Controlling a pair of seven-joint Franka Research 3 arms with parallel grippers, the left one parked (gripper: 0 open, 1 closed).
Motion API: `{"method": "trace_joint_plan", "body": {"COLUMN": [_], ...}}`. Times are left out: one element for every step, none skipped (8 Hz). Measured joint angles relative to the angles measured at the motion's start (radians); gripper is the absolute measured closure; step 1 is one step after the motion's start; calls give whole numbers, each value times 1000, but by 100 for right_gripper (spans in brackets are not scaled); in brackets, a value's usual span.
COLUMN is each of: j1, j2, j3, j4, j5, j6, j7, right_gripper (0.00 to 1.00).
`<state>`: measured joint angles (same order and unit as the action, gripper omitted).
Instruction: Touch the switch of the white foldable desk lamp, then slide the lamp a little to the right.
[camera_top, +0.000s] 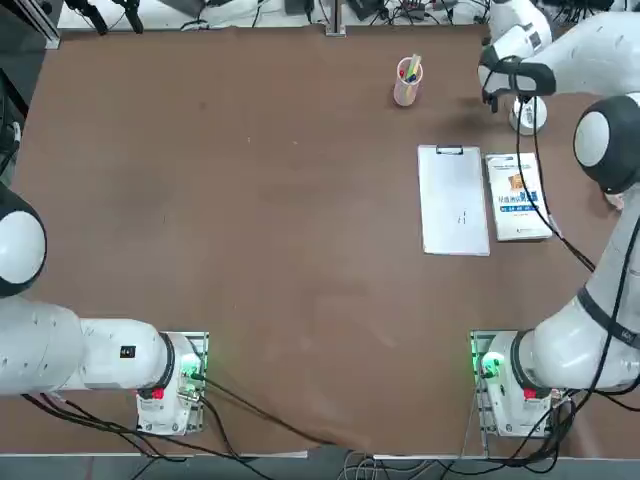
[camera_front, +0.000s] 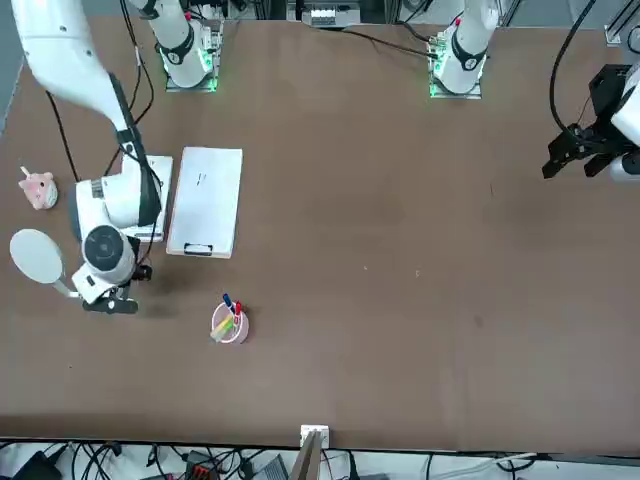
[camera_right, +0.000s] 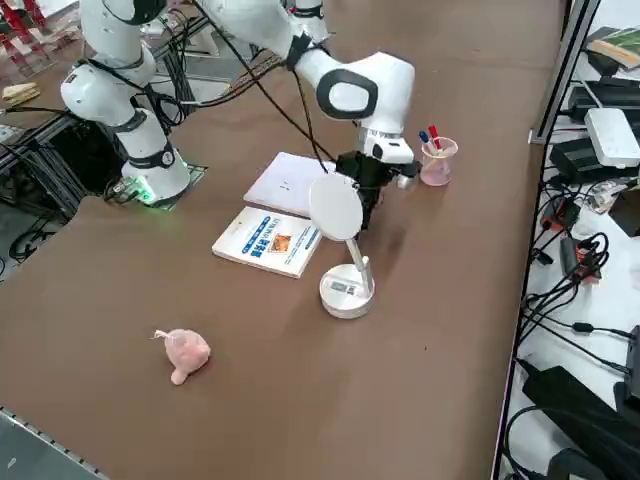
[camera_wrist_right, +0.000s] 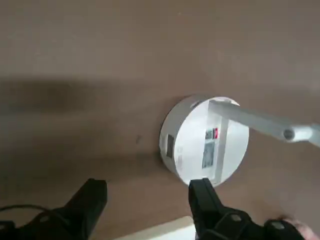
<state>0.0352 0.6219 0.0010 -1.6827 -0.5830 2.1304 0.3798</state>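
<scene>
While right tool (camera_wrist_right: 147, 197) hovers open and empty near white foldable desk lamp (camera_wrist_right: 205, 140): looks light, top-heavy, slippery; push low at disc base, 6 o'clock rim.

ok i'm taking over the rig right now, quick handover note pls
Right gripper: open, empty, hovering low beside the lamp's round base, not touching it.
White foldable desk lamp: upright at the table's far right corner, beyond the book and clipboard, to the right of the pink pen cup. A pink plush toy lies further right.
Done: the arm has reached the lamp.
Left: whether the switch was touched cannot be told; the slide to the right looks pending.
</scene>
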Motion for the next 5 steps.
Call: {"method": "trace_joint_plan", "body": {"j1": [-6, -12, -19, -26, -33], "j2": [9, 16, 22, 28, 33], "j3": [-1, -2, -2, -2, -2], "j4": [0, 0, 0, 0, 0], "j5": [-9, -11, -11, -11, -13], "j6": [9, 12, 15, 21, 24], "j7": [0, 0, 0, 0, -1], "right_gripper": [0, 0, 0, 0, 0]}}
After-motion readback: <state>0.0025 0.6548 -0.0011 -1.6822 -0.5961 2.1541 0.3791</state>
